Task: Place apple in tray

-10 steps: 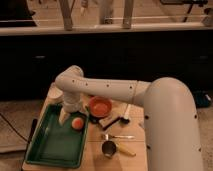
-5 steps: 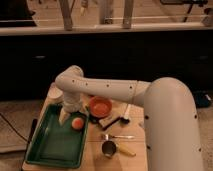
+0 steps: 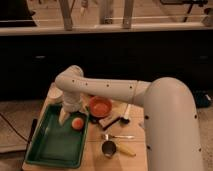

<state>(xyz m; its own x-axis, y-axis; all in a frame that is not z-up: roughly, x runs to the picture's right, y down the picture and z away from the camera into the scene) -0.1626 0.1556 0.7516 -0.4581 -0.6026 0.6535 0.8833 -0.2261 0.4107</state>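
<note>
We see the robot's white arm reach in from the right and bend down over the green tray, which sits on the left part of the wooden desk. The gripper hangs at the arm's end over the upper half of the tray, and we cannot tell whether its jaws are apart or together. The apple lies inside the tray near its upper right corner, just beside the gripper on the right; whether the two touch is not clear to us. To the right of the tray, on the desk, stands 1 orange bowl, and near it a dark utensil lies pointing toward a pale spoon-like piece. Lower down lie 1 fork, 1 dark metal cup and, touching the cup's right side, a yellow item. We can read no brands, labels or writing anywhere.
</note>
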